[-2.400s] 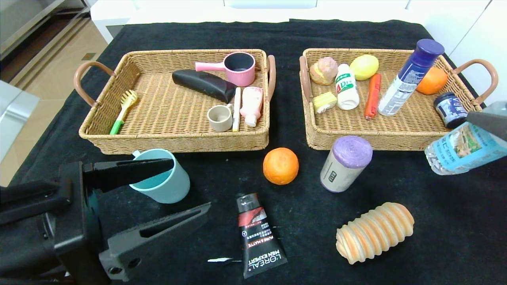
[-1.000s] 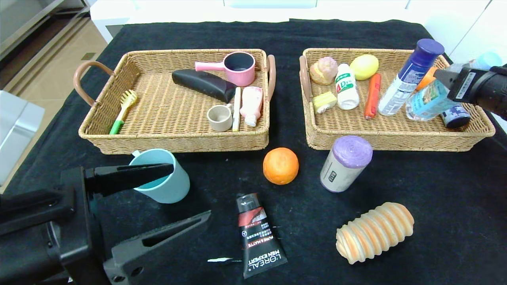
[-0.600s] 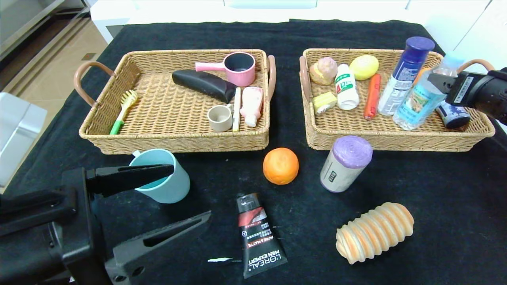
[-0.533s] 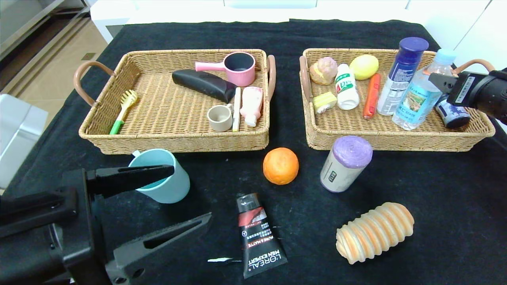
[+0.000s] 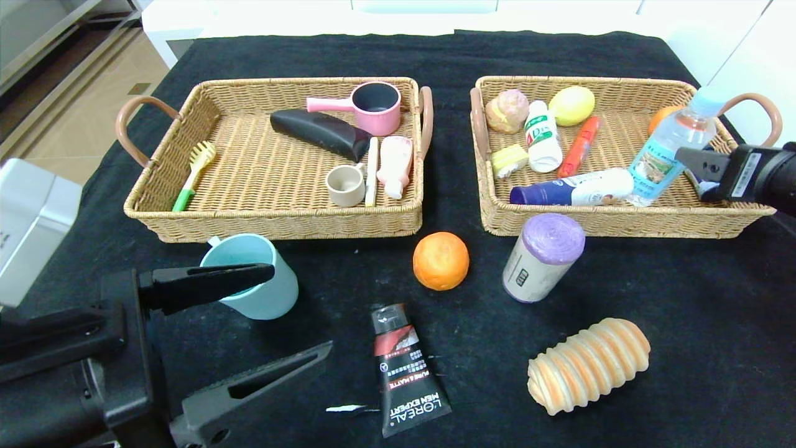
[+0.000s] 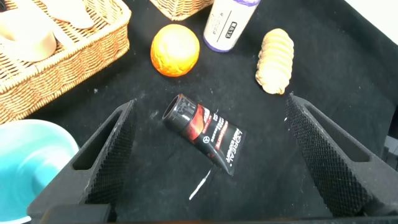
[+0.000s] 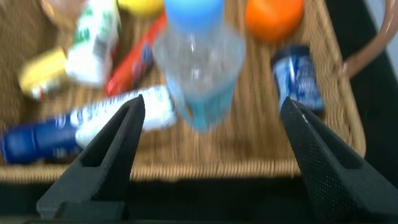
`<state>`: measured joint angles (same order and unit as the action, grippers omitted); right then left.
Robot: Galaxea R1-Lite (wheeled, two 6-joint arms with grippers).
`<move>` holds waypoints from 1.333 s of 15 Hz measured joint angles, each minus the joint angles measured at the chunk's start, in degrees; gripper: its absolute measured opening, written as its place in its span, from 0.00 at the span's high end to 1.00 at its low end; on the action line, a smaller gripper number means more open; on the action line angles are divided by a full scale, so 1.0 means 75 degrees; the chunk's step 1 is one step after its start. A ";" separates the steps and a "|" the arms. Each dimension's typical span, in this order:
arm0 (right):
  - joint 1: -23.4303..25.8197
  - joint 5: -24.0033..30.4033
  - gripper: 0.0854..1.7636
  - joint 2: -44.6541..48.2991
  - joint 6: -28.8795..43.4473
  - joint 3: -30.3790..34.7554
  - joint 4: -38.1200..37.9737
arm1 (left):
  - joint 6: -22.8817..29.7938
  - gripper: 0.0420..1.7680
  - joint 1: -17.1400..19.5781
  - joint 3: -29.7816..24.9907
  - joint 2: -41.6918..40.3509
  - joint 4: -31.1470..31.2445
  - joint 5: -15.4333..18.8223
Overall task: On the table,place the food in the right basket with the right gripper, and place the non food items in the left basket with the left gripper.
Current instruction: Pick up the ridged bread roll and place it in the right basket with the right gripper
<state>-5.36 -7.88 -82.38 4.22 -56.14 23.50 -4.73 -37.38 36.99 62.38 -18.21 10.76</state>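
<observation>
The black-clothed table (image 5: 684,323) stretches under everything I work over, and on its far half sit my two wicker baskets side by side. The left basket (image 5: 273,224) holds a black case, a pink saucepan, a pink bottle, a beige cup and a yellow-green brush. The right basket (image 5: 622,223) holds a yellow lemon, a red sausage, a white drink bottle and an orange in its far corner. My left gripper (image 5: 292,314) hangs low over the near left of the table, its fingers spread wide and gripping nothing, with the light blue cup (image 5: 252,283) just beside the upper finger. My right gripper (image 7: 211,149) sits at the right basket's near right edge, fingers splayed well apart and clear of the water bottle (image 5: 670,146), which stands upright inside that basket. A blue-capped spray can (image 5: 572,188) lies on its side along the basket's near wall. On the cloth in front rest a striped bread roll (image 5: 587,364), a purple-topped roll (image 5: 543,256), a black L'Oréal tube (image 5: 407,370) and an orange (image 5: 441,261).
</observation>
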 joint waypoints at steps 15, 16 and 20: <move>-0.2944 -0.2503 0.04 0.1510 0.3891 -0.0008 -0.4831 | -0.0011 0.03 -0.0021 -0.0081 0.0015 0.0008 -0.0003; -0.3054 -0.2495 0.04 0.1399 0.4428 -0.0015 -0.5058 | -0.0011 0.03 -0.0021 -0.0085 0.0015 0.0007 -0.0003; -0.3269 -0.1565 0.04 0.0915 0.5817 -0.0049 -0.5556 | -0.0011 0.03 -0.0021 -0.0102 0.0024 0.0008 0.0000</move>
<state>-29.88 -19.61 -75.52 47.85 -56.50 -18.16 -4.82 -37.53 36.22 62.56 -18.15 10.76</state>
